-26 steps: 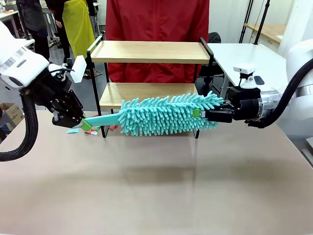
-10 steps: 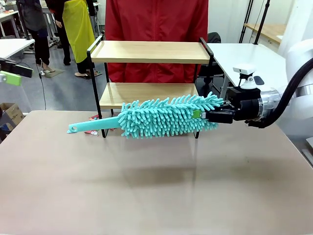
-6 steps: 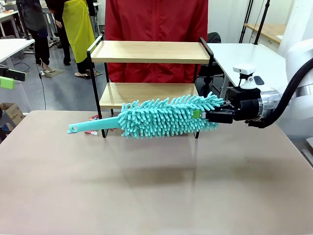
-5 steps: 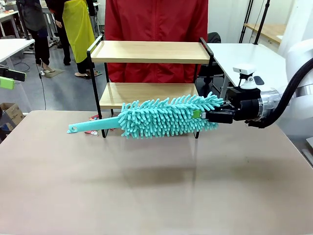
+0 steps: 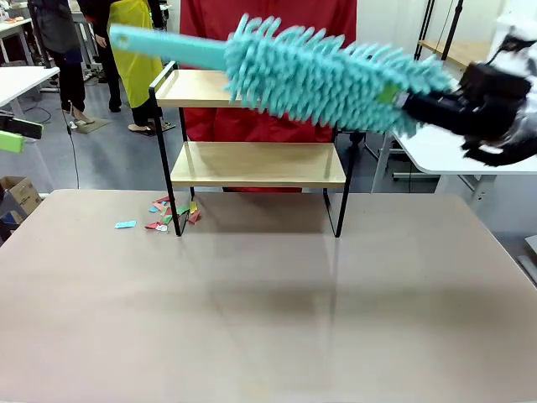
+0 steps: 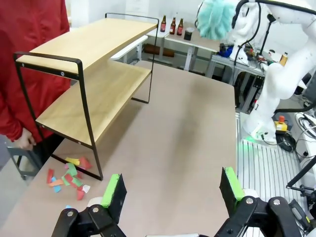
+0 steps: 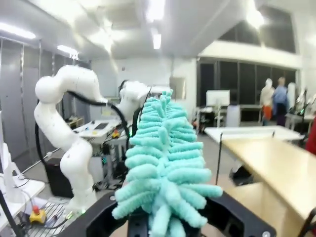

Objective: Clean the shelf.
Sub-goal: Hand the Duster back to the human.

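In the left wrist view the left gripper (image 6: 173, 190) is nearest, its two green pads (image 6: 111, 191) standing wide apart with nothing between them, above the brown table (image 6: 182, 128). This view also shows, closer than the front view does, the small coloured paper scraps (image 6: 69, 175) lying on the table by the near leg of the shelf (image 6: 94, 74).

In the front view the shelf (image 5: 256, 126) stands at the far side of the table (image 5: 268, 311), before a person in a red jacket (image 5: 268, 25). The right gripper (image 5: 411, 102) is closed on the tip of the turquoise duster (image 5: 327, 74), which is blurred and lies in the air in front of the upper board.

The right wrist view shows the duster (image 7: 165, 168) from its end, its fringes rising between the fingers.

Half a second ago the duster was low, before the lower board; now it is lifted to the top board, and the scraps, which it partly hid, are uncovered.
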You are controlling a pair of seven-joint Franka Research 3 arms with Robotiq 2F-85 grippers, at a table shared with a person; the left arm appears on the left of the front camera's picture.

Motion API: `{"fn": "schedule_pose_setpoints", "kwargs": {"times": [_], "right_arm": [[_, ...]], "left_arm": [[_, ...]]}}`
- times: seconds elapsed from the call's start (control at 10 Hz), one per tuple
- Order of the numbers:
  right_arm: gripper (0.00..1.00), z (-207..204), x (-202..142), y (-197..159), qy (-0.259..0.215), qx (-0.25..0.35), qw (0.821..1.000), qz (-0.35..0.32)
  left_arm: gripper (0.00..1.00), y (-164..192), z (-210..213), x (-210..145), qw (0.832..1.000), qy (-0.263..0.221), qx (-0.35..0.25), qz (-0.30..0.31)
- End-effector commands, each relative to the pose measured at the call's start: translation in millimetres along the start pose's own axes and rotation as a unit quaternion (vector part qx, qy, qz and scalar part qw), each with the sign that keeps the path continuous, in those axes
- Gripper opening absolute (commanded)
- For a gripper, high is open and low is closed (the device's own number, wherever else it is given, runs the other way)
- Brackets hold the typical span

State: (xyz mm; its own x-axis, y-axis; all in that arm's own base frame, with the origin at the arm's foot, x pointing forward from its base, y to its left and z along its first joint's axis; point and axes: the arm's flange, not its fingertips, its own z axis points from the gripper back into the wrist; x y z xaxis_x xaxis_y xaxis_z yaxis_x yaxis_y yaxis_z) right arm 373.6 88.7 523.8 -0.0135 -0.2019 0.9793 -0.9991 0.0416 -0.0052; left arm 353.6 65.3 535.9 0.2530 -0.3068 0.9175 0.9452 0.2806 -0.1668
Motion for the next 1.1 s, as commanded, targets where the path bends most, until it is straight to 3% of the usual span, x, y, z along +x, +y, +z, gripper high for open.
{"fn": "schedule_pose_setpoints", "kwargs": {"times": [0.0,0.3,0.5,0.7,0.9,1.0], "right_arm": [[0.17,12,30,14,-0.028,-0.059,0.998,0.018],[0.17,56,70,14,-0.046,-0.199,0.978,0.045],[0.17,101,80,20,-0.057,-0.327,0.942,0.059],[0.17,145,79,24,-0.056,-0.451,0.888,0.067],[0.17,177,80,28,-0.057,-0.536,0.838,0.079],[0.17,189,79,28,-0.054,-0.559,0.824,0.078]], "left_arm": [[1.00,0,-1,2,1.000,-0.016,-0.003,-0.002],[1.00,0,-1,2,1.000,-0.016,-0.003,-0.002],[1.00,0,-1,2,1.000,-0.016,-0.003,-0.002],[1.00,0,-1,2,1.000,-0.016,-0.003,-0.002],[1.00,0,-1,2,1.000,-0.016,-0.003,-0.002],[1.00,0,-1,2,1.000,-0.016,-0.003,-0.002]]}}
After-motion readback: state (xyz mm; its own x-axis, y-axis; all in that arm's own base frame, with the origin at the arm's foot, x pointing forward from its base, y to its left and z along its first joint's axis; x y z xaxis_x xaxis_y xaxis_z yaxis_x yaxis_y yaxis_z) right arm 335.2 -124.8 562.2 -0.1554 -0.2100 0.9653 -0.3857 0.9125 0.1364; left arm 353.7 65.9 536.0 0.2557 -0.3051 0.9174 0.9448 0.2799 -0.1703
